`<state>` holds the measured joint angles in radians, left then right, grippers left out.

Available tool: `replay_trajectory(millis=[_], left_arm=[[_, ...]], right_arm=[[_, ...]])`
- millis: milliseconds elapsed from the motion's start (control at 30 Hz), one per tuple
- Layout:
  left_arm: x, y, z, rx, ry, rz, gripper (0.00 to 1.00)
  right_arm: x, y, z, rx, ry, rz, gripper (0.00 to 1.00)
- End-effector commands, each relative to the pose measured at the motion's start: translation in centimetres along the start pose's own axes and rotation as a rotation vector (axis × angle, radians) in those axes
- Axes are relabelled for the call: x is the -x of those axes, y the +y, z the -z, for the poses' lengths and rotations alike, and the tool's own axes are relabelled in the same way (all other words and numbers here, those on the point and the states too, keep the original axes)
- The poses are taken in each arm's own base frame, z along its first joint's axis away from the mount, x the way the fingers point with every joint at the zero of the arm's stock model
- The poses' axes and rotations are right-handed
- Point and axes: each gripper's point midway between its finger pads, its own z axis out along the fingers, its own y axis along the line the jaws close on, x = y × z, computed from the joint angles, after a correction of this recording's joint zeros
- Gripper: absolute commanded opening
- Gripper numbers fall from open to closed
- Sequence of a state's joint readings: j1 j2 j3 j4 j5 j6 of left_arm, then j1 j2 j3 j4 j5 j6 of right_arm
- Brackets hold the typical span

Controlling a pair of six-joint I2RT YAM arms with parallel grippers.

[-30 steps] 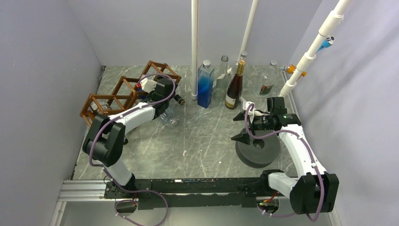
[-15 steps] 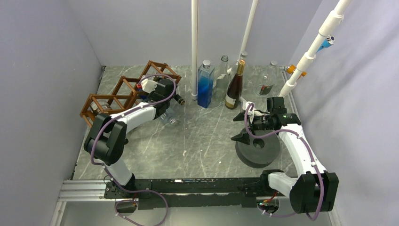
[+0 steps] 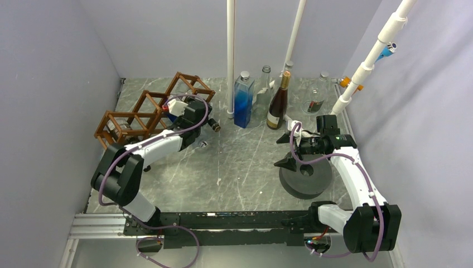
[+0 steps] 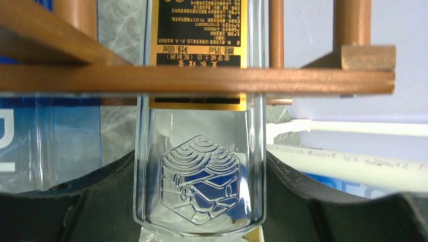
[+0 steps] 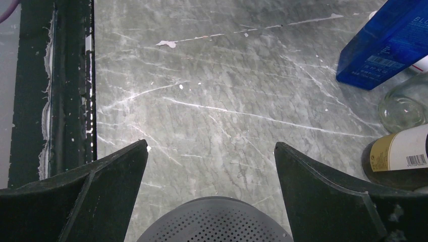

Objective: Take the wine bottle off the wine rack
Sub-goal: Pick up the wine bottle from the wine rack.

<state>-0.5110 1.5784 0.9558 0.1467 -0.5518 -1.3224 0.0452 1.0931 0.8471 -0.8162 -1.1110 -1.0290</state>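
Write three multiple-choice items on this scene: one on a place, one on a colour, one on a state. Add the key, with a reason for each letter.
1. Where on the table is the wine rack?
A. on the left side, toward the back
B. on the right side
C. at the near edge, between the arm bases

2. What colour is the square bottle standing beside the white pole?
A. green
B. blue
C. red

3. What is the state of the left gripper?
A. open over bare table
B. shut on a wooden stick of the rack
C. shut on the clear bottle lying in the rack

Key:
1 A: the top view shows the rack along the left wall.
2 B: the bottle's body is plainly blue.
3 C: the left wrist view shows the fingers against both sides of the glass.
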Motion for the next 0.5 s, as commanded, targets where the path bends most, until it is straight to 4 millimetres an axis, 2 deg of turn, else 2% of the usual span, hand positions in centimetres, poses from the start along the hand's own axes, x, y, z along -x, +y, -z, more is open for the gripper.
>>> replay_trajectory(millis=[0,467], left_arm=[[2.6,-4.0,2.6,-0.105,-0.076,0.073,0.0],[0.9,-3.6,6.6,-0.133,-0.019,0.075,0.0]], right_arm=[[1.7,-0.1,0.2,0.011,-0.051,0.053,1.0],[1.8,0.0,0.3,0.012,-0.056,0.055,1.0]])
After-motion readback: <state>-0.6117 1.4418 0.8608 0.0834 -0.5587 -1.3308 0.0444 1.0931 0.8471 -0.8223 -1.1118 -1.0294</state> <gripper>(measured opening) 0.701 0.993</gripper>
